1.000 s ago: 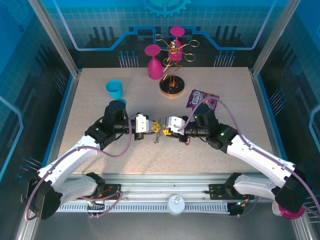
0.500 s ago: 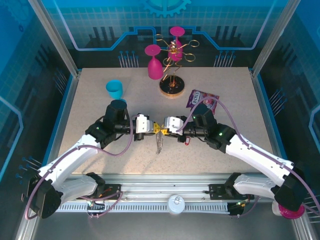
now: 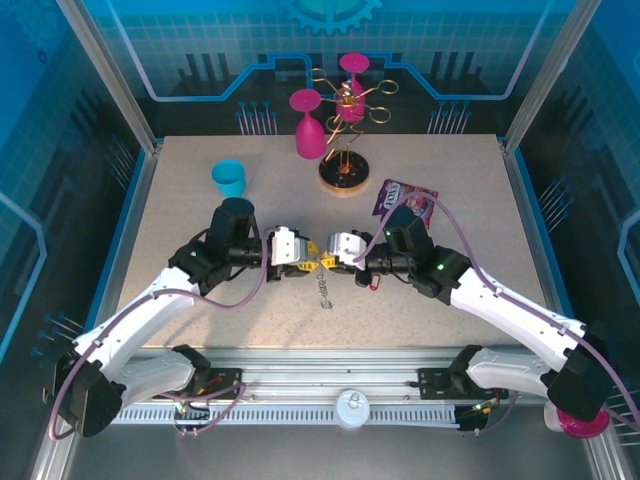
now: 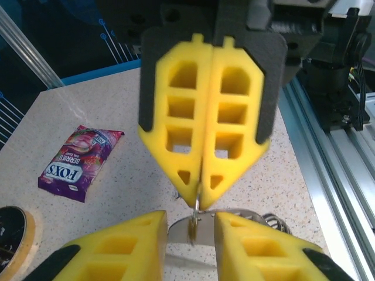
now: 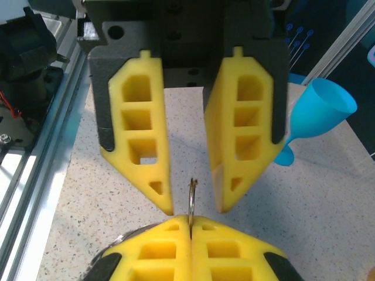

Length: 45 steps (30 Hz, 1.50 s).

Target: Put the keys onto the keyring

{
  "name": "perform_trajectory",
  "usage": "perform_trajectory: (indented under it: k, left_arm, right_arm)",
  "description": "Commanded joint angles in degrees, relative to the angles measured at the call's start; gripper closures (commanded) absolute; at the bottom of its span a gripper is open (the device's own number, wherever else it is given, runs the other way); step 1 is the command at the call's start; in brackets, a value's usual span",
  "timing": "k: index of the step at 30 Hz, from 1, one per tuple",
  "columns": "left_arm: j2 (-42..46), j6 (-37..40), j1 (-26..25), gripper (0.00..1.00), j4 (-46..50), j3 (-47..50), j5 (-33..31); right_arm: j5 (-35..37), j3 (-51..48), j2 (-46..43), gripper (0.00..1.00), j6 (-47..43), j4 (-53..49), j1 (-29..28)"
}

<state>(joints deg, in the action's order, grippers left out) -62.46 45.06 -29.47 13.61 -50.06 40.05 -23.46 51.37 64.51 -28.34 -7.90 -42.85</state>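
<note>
We look down on a speckled beige table (image 3: 460,170) edged in blue. Translucent blue walls (image 3: 180,50) printed with circuit lines box it in, framed by aluminium posts. A grooved metal rail (image 3: 300,385) runs along the near edge. Beyond the left gripper (image 3: 308,258), off to its outer side, stands a blue cup (image 3: 229,178). Farther out past both grippers, a gold wire rack (image 3: 350,100) rises from a round dark base and carries two pink cups (image 3: 307,125). A purple snack packet (image 3: 405,197) lies just beyond the right gripper (image 3: 331,262), beside its arm.

The grippers meet tip to tip. The left one's yellow fingers are spread with a clear gap between them. The right one's are pressed together, pinching a thin silver ring of the keyring (image 5: 192,198) edge-on, and the ring pokes into the left gripper's gap. The keyring's string of small rings trails from the fingertips toward the near edge. The keys (image 3: 373,282), a small red tag, sit just behind the right gripper's fingers on the near side. We cannot tell whether they hang or lie on the table.

A second ago that string was bunched short under the fingertips. Now it reaches farther toward the near edge. Both grippers have barely moved, still tip to tip. Cups, rack and packet lie as before.
</note>
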Motion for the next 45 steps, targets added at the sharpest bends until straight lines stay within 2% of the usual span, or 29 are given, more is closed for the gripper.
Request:
perform_trajectory:
  k: [1, 9, 28, 32, 37, 39, 41, 45]
  left_arm:
    - [2.46, 0.23, -0.69, 0.71, 4.05, -0.86, -0.70]
    - [2.55, -0.49, -0.80, 0.74, 5.88, -0.95, -0.54]
    - [-0.42, 1.50, -0.82, 0.87, 9.18, -3.73, 2.35]
    - [-0.42, 1.87, -0.77, 1.00, 9.60, -3.81, 2.49]
    - [0.11, 2.49, -0.83, 1.00, 9.94, -4.07, 1.51]
    - [0.23, 2.48, -0.92, 1.00, 10.23, -4.43, 0.92]
    - [0.07, 2.44, -0.93, 1.00, 11.04, -5.04, 0.19]
    - [-1.04, 1.97, -1.14, 1.00, 13.62, -6.91, -1.98]
  right_arm:
    - [-6.37, -2.24, -2.98, 1.00, 2.82, 5.13, 1.59]
    - [-10.98, -3.39, -2.36, 1.00, 4.82, 7.53, 2.68]
    - [-10.01, -1.34, 3.31, 1.00, 5.22, 9.67, -0.19]
    - [-10.55, -1.28, 3.35, 1.00, 5.51, 9.73, -0.28]
    - [-6.97, -1.36, 2.51, 1.00, 4.42, 7.52, -0.30]
    - [-3.97, -1.30, 1.98, 0.85, 3.18, 5.79, -0.43]
    - [-2.38, -1.32, 1.73, 0.77, 1.79, 4.04, -0.70]
    - [-0.88, 0.86, 2.43, 0.75, 0.07, 1.98, -0.92]
